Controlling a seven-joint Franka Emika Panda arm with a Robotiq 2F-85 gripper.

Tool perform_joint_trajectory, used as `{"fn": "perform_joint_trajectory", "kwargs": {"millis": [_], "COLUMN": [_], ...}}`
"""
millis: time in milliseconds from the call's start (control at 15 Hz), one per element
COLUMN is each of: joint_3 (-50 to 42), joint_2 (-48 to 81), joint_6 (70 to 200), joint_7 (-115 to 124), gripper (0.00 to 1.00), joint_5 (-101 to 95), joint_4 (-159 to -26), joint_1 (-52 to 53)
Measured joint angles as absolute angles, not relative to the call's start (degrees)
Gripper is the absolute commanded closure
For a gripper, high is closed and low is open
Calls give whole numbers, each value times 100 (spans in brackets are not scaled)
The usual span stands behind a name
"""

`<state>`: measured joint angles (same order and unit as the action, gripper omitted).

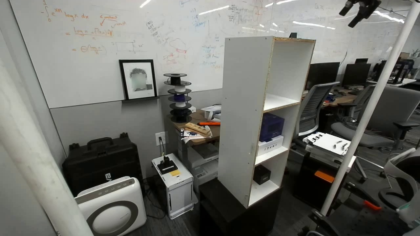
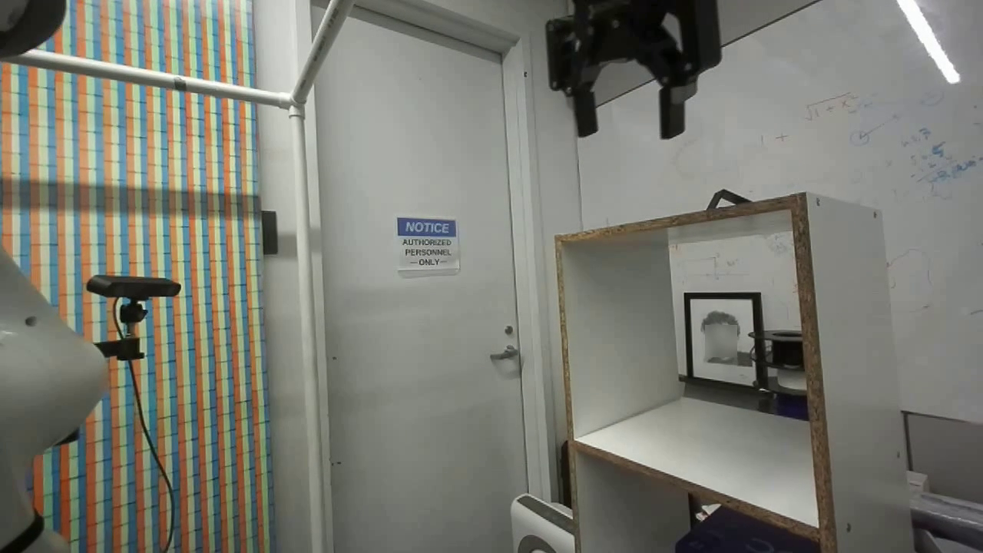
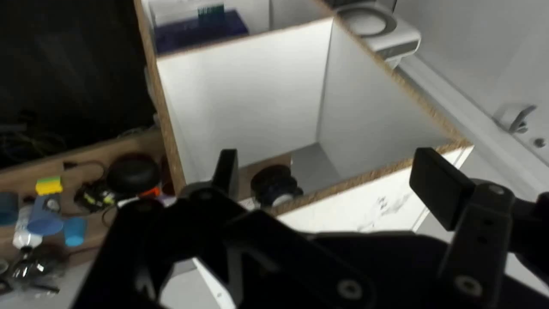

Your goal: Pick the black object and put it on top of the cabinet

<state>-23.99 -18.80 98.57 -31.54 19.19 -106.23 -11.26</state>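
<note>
Before a glossy whiteboard (image 2: 852, 146), the chipboard-edged cabinet (image 2: 856, 361) bears an angular black object (image 2: 732, 197), the claw (image 2: 629, 127) spread apart.

The jaws hang parted, pointing down, the white arm (image 2: 47, 384) only partly visible.

The cabinet (image 1: 246, 108) is white — its front edges speckled brown — and the black object (image 1: 293, 35) at its twelve o'clock shares its colour with the end effector (image 2: 629, 121). At nine o'clock in an exterior view, a backdrop (image 2: 207, 322) shows orange, blue and pale yellow-green stripes.
</note>
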Motion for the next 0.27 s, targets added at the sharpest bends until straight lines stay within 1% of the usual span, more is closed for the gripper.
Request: {"fn": "perform_joint_trajectory", "kwargs": {"millis": [133, 267], "joint_3": [-2483, -2496], "joint_2": [-2049, -2025], "joint_6": [9324, 9258], "joint_7": [-3255, -3313], "gripper": [0, 0], "joint_5": [1637, 1450], "joint_4": [-11018, -11442], "joint_1": [-1183, -1206]}}
